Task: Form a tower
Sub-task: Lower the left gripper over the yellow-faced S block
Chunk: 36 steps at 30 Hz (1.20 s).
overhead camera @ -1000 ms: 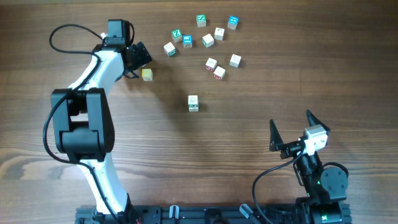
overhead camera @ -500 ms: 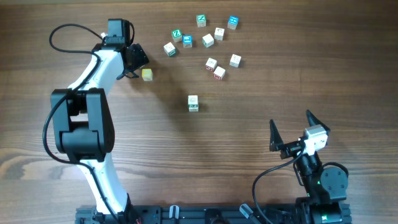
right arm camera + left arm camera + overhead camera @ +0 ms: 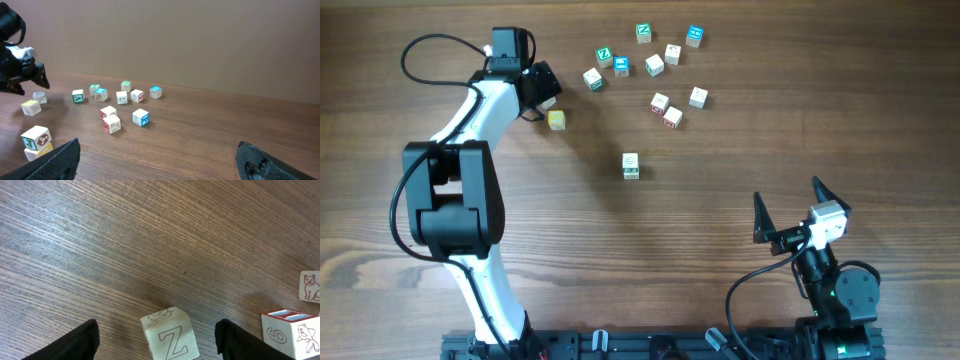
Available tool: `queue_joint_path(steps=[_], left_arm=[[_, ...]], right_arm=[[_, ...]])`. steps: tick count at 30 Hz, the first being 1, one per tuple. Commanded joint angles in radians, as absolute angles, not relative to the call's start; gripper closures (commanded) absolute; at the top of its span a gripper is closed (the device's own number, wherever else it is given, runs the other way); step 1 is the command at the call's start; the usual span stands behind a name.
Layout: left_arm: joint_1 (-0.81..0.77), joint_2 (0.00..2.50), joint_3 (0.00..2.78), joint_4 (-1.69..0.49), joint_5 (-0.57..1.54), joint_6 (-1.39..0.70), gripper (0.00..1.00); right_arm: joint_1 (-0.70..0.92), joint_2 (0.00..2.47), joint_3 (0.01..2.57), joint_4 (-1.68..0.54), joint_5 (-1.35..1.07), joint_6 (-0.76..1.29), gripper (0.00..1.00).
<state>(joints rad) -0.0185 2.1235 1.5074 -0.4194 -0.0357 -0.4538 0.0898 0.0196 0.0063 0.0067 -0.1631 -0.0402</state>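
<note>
A brown wood-grain table (image 3: pixel 770 110) is seen beneath both arms. The tower (image 3: pixel 631 166) is found near the table's middle, well apart from either gripper; in the right wrist view it is shown as a pale cube stacked on a yellowish one. Beyond it, loose cubes (image 3: pixel 655 65) are scattered in a cluster. The left gripper (image 3: pixel 542 104) is placed just beside a yellow cube (image 3: pixel 556 120) at the far left, and its fingers (image 3: pixel 70 342) are spread to either side of a pale cube, with a gap visible on each side. The right gripper (image 3: pixel 790 205) is held at the near right, its fingers splayed wide.
</note>
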Motion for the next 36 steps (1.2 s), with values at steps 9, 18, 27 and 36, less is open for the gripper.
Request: queue_joint_path(steps=[9, 18, 27, 36], left_arm=[[-0.035, 2.192, 1.507, -0.384, -0.016, -0.453, 0.51], [-0.034, 2.139, 1.508, -0.411, -0.017, -0.451, 0.53], [-0.035, 1.89, 1.508, -0.511, -0.016, -0.449, 0.55], [-0.043, 1.78, 1.507, -0.886, -0.015, -0.449, 0.59]], right_arm=[[0.088, 0.014, 0.006, 0.009, -0.15, -0.05, 0.0], [0.088, 0.014, 0.006, 0.01, -0.15, -0.05, 0.0], [0.088, 0.014, 0.006, 0.01, -0.15, -0.05, 0.01], [0.088, 0.014, 0.006, 0.01, -0.15, -0.05, 0.0]])
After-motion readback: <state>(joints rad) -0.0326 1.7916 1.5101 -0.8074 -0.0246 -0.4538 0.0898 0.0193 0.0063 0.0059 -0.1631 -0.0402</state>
